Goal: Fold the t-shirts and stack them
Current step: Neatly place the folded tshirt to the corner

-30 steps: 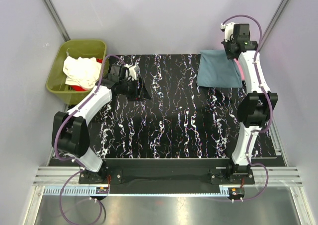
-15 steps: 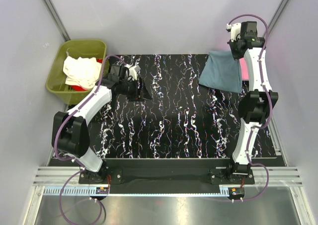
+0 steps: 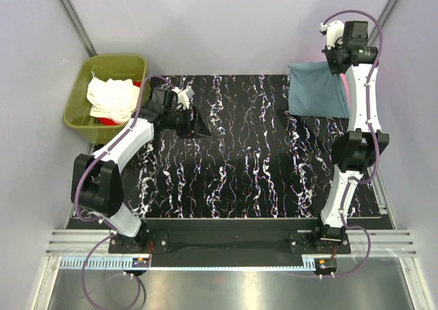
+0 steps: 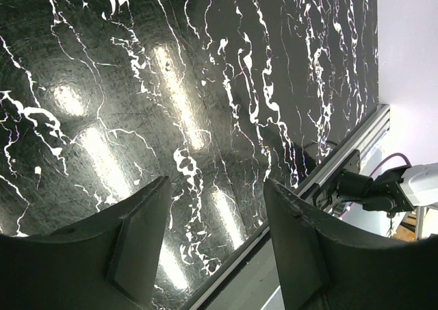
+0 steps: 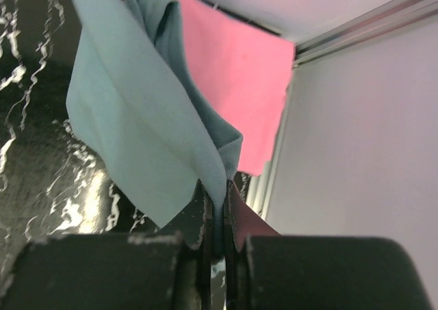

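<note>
Top external view is showing the black, white-veined table [image 3: 226,166] with the large dusty blue-grey cloth t-shirt [image 3: 313,91] sitting at its far right corner, already gathered into a compact, layered shape. The right arm is reaching over it. The right fingers [image 5: 200,217] are pinching shut on a folded edge of that shirt, lifting that edge off the table while the rest is trailing down to it. Off the table's far left corner, the olive-green plastic tub [image 3: 76,115] is holding the crumpled cream-white cloth t-shirt [image 3: 111,98], with a sliver of the red cloth t-shirt [image 3: 104,121] peeking out beneath it. The left fingers [image 4: 137,245] are standing apart and empty, hovering over bare table near the tub.

Judging by this, the work is looking less than half finished. The blue-grey shirt is being placed or tidied, two shirts are waiting unfolded in the tub, and no full stack is standing yet.

Right wrist view is revealing what the overhead one is hiding: the bright pink cloth t-shirt [image 5: 236,63] is lying flat beyond the lifted blue-grey one, at the table's far edge. Left wrist view is adding only that nothing is sitting between the left fingers.
</note>
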Robot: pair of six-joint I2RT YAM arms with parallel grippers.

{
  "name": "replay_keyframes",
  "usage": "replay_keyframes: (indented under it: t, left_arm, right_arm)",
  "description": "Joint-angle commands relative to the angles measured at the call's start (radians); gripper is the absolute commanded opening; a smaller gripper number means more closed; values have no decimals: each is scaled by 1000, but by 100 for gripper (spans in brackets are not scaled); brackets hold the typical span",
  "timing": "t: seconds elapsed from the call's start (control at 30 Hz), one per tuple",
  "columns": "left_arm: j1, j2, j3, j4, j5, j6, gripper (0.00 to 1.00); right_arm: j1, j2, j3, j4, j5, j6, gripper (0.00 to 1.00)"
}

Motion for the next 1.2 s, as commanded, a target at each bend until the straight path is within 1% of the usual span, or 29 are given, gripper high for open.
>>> replay_keyframes:
  t: [0.0, 0.27, 0.4, 0.5, 0.67, 0.77, 0.83, 1.1, 1.17]
  left_arm:
    - [-1, -49, 5, 36, 40, -12, 62]
    - [-2, -30, 6, 39, 48, -17, 62]
    - [-1, -27, 5, 43, 46, -18, 62]
    - [-1, -19, 2, 43, 52, -18, 62]
    - [-1, -15, 6, 41, 52, -15, 62]
    - [-1, -16, 2, 43, 51, -11, 62]
    - [-1, -16, -3, 44, 51, -14, 62]
    - [-1, 8, -3, 53, 68, -21, 62]
    - [-1, 14, -7, 55, 68, -21, 62]
  right_arm:
    - [-34, 36, 126, 30, -18, -28, 0]
    - [-69, 205, 277, 57, -19, -40, 0]
    - [-78, 242, 248, 148, 21, -65, 0]
    - [-92, 240, 255, 197, -19, -40, 0]
    - [-94, 219, 190, 318, -19, -62, 0]
    - [-103, 237, 216, 344, -19, -73, 0]
    - [-112, 251, 227, 352, -45, -70, 0]
    - [-131, 309, 244, 400, -28, -82, 0]
    - [-143, 320, 250, 435, -30, -70, 0]
